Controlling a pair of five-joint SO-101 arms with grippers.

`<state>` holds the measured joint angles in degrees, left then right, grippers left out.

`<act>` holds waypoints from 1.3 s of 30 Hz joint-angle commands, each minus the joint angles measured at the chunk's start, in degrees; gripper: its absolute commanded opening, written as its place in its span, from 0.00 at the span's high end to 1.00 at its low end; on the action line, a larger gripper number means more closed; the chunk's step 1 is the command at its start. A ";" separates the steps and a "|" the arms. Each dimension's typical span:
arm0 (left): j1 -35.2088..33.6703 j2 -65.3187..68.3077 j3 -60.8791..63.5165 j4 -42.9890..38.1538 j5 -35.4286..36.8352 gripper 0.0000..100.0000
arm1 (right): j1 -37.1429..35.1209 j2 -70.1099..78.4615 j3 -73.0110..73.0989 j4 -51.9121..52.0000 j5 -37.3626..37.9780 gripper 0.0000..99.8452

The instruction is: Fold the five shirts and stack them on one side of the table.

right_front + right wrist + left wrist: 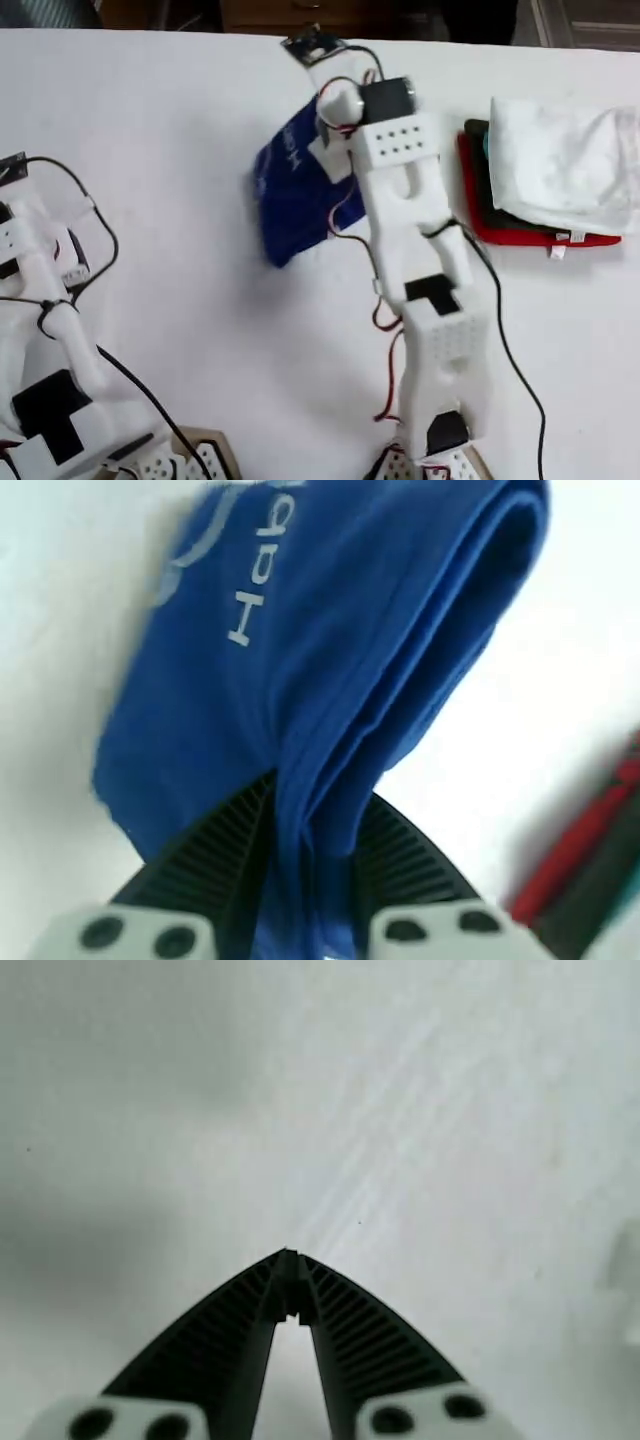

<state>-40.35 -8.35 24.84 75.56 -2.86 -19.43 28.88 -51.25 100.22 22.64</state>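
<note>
blue shirt [290, 195], folded with its long axis running near to far, is clamped between the fingers [215, 850] of the right gripper [318, 800] mid-tabletop [180, 330], the stack [545, 180] lying near on its right, while the left gripper [290, 1285], tips together, sits well off left.

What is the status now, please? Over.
Right gripper shut on blue shirt. Left gripper shut, empty, above table. Stack of folded shirts lies apart from it.

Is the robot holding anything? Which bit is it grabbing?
The right gripper pinches the blue shirt by a folded edge. The left gripper is shut on nothing.
</note>
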 commanded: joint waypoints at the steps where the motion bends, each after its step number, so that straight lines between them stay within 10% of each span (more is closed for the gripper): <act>1: -0.18 -1.85 -0.31 -1.93 -0.09 0.97 | 2.95 -8.40 0.97 1.10 4.04 0.98; 39: 4.75 -1.85 -0.22 -3.69 -0.09 0.97 | 41.63 0.13 -12.57 -12.79 22.42 0.98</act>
<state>-36.40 -8.35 24.84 72.57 -2.95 20.84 27.82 -61.54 90.55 43.82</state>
